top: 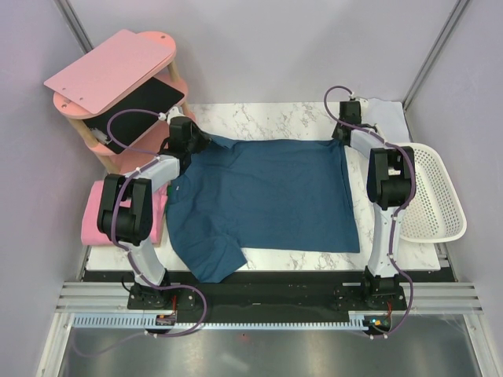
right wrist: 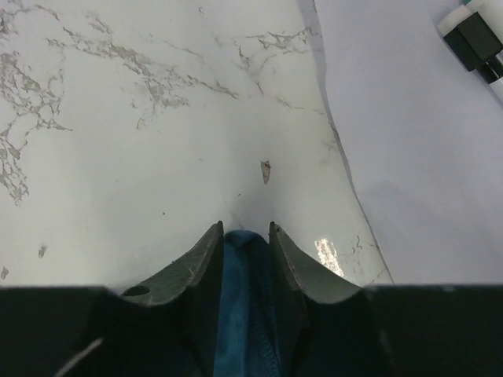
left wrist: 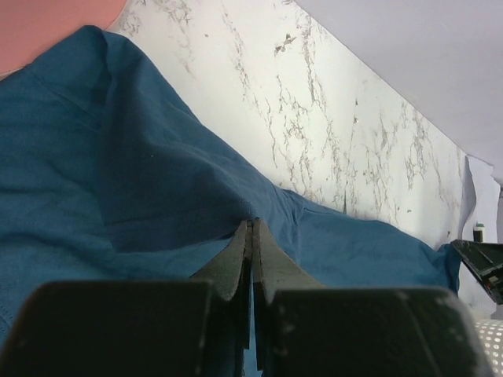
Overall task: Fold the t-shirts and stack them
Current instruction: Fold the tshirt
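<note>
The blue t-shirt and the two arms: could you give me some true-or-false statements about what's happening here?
1. The blue t-shirt lies spread on the marble table. True.
2. The right jaws are empty. False: they pinch the shirt's far right corner.
3. The left jaws are shut on the shirt. True.
4. A white basket holds the shirt. False: the white basket sits to its right.
</note>
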Controlling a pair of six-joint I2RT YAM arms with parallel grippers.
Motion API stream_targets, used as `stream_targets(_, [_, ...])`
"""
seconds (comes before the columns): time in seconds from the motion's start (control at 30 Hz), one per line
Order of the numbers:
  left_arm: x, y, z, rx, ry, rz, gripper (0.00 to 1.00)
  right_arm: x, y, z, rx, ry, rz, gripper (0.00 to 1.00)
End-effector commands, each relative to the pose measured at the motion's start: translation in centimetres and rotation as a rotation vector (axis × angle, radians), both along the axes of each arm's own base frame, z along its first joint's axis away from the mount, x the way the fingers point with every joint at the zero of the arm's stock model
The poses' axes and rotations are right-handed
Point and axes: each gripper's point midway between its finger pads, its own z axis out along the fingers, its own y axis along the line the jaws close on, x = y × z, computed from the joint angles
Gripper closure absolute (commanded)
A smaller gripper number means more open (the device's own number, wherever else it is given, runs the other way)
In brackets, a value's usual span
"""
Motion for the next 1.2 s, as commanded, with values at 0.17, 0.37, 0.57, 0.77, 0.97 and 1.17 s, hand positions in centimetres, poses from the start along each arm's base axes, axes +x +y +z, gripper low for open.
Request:
stream_targets(0.17, [0.5,0.8,4.7,0.033,-0.098,0.018,0.98,0.8,0.3,-0.4,0.057,0.002,0.019,0.97])
stream_targets(0.37, [0.4,1.1,6.0,0.051,-0.116,0.017,0.98,1.1,1.0,1.9,0.086,-0.064,0.058,1.0])
stream_targets(0.57, [0.0,1.1,8.0,0.063,-0.134,0.002,0.98,0.8,1.1,5.3,0.091,-0.133,0.071,1.0])
stream_targets(0.77, [-1.1,0.8,8.4,0.059,-0.087,-0.035,0.98,-0.4,1.1,8.3,0.096,-0.174,0.069,1.0])
stream_targets(0.97, [-3.9,1.2,6.5,0.08,0.028,-0.052,0.98,-2.5,0.8,9.8,0.088,-0.174,0.064,1.0])
stream_targets(1.17, [-7.0,2.6,5.7,0.119,0.084,-0.037,0.98,-5.6,1.2,10.6,0.109,-0.153,0.076,1.0])
